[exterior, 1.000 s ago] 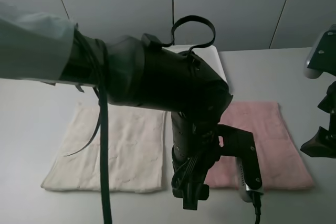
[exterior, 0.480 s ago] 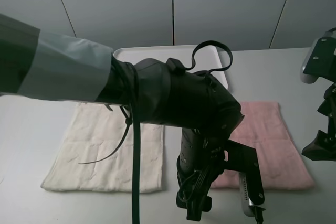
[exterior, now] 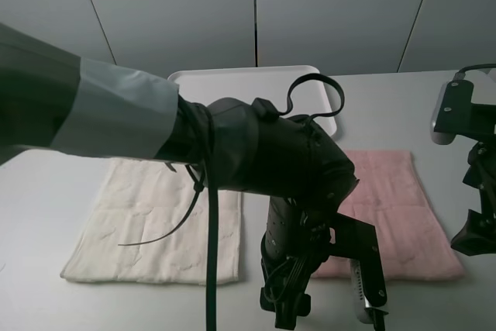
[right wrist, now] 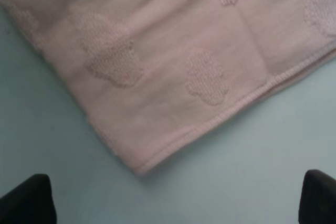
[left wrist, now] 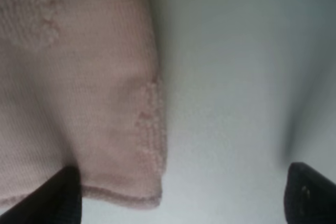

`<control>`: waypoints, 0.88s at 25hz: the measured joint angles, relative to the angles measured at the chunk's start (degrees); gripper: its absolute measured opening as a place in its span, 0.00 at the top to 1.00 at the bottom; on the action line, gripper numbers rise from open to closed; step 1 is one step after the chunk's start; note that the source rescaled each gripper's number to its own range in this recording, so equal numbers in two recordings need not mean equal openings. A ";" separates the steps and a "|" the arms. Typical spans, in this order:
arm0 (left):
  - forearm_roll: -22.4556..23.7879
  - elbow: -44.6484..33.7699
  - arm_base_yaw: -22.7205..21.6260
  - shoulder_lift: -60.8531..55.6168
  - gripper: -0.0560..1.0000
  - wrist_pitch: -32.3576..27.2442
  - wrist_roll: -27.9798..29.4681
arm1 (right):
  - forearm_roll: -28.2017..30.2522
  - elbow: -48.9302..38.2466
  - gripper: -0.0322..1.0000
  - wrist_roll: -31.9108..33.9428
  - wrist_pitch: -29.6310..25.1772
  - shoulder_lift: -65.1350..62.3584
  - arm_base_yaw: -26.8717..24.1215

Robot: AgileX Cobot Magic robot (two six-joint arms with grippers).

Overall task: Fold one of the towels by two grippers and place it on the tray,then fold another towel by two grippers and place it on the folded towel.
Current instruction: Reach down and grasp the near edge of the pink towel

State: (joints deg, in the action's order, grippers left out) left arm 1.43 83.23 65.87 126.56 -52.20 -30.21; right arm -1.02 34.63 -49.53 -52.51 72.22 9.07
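A pink towel (exterior: 395,199) lies flat on the right of the table and a cream towel (exterior: 155,222) lies flat on the left. A white tray (exterior: 232,83) sits at the back, with nothing seen in its visible part. My left gripper (exterior: 285,309) reaches across the middle and hovers open over the pink towel's near left corner (left wrist: 142,145), its fingertips (left wrist: 65,192) apart. My right gripper (exterior: 474,236) hovers open over the pink towel's near right corner (right wrist: 142,166). Neither gripper holds anything.
The big dark left arm (exterior: 256,153) hides the tray's front edge, the gap between the towels and part of the pink towel. A grey wall stands behind the white table (exterior: 372,106).
The left arm has lowered its gripper toward the table's front. The right arm has moved a little left and down over the pink towel's edge. Both towels lie unchanged.
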 joint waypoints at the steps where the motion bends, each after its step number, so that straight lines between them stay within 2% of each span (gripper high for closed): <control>1: 0.00 0.00 0.00 0.00 0.01 0.10 0.00 | 0.00 0.00 0.00 -2.12 0.00 0.15 0.00; 6: -0.64 0.00 0.00 0.00 0.01 0.91 0.00 | 0.24 0.00 0.00 -10.03 0.00 1.60 0.00; 14: -0.86 0.00 0.00 0.00 0.01 2.06 0.00 | 0.51 -0.12 0.00 -12.45 0.00 7.44 0.00; 17: -0.86 0.00 0.00 0.00 0.01 2.16 0.00 | 1.02 -2.30 0.00 -15.47 0.30 8.99 0.00; 22: -0.86 0.00 0.00 0.00 0.01 2.27 0.00 | 1.43 -8.66 0.00 -18.25 6.31 9.50 0.00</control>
State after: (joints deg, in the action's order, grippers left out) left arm 0.57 83.23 65.87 126.56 -49.93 -30.21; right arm 0.42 25.96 -67.78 -46.20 81.72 9.07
